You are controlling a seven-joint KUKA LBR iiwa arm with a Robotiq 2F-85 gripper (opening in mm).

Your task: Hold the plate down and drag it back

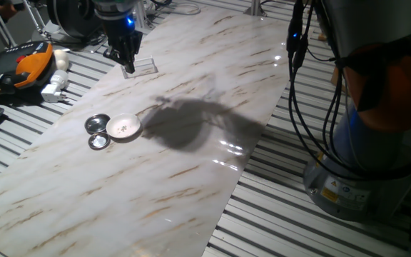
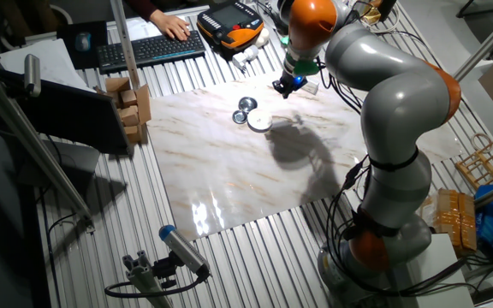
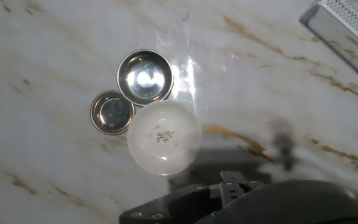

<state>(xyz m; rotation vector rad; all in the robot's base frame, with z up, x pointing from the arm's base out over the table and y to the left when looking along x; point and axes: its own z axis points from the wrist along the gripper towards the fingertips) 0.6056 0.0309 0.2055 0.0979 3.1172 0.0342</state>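
Marble surface [image 1: 191, 178], my tool [image 1: 128, 63] hanging above it at upper left, empty.
Its dark fingers look pressed together, touching nothing, high above the table. White plate [image 1: 124, 128] lies lower left, touching two metal discs [image 1: 97, 123].

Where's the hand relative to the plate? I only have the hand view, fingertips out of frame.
Observer: Not at the plate. In one fixed view the hand is high above the board, well apart from the plate. It touches nothing.
Operator: Anyone near the cell?
Observer: Yes. The other fixed view shows a person's hand on a keyboard just beyond the marble board.
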